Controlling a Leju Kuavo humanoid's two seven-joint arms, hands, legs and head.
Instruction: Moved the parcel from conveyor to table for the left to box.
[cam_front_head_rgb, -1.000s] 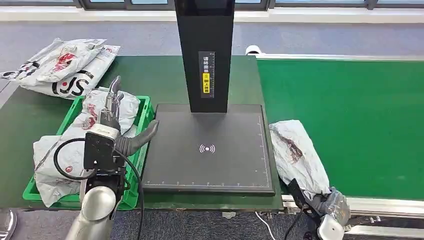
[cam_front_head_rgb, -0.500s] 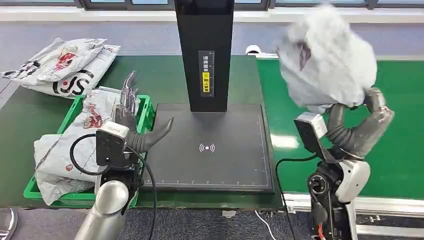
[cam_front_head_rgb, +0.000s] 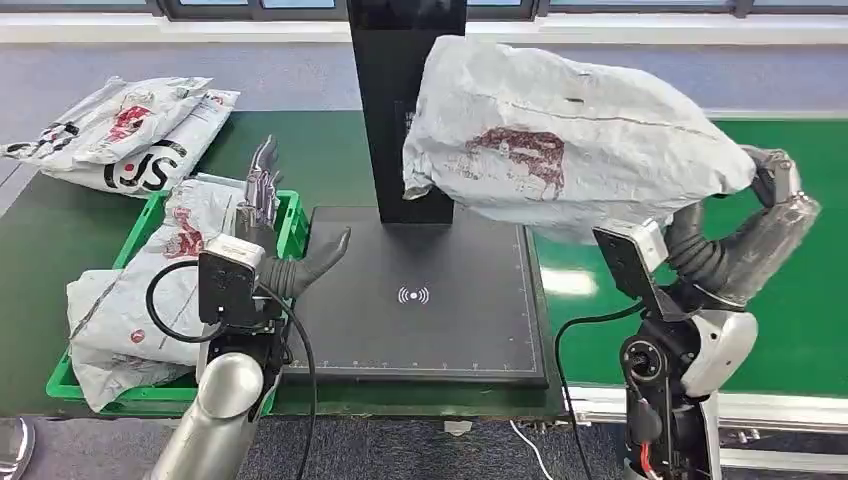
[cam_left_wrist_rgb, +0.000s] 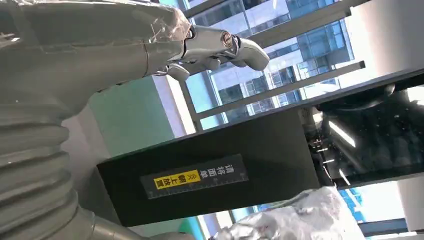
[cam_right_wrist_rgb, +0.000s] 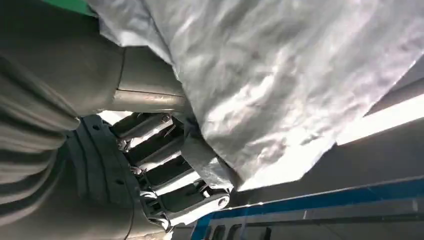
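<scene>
My right hand (cam_front_head_rgb: 765, 215) grips the parcel (cam_front_head_rgb: 560, 150) by one end, fingers closed on the crumpled grey plastic, and the rest of the bag hangs out sideways from that grip toward my left, in the air above the scanner pad (cam_front_head_rgb: 415, 300). In the right wrist view the film is bunched between my fingers (cam_right_wrist_rgb: 175, 180), so I judge the hold rests on loose wrapping, not on the contents; the bag could slide out or tear if I swing fast.

My left hand (cam_front_head_rgb: 270, 235) is spread and holds nothing, raised just beside the green crate (cam_front_head_rgb: 290, 215), with the pad on its inner side.

Beyond my right hand, the parcel's free end is near the black post (cam_front_head_rgb: 400, 100) and may already be touching it; I cannot tell. It could catch there and twist the bag out of my grip. Lowered short, it could land back on the conveyor (cam_front_head_rgb: 800, 300) under my right hand.
</scene>
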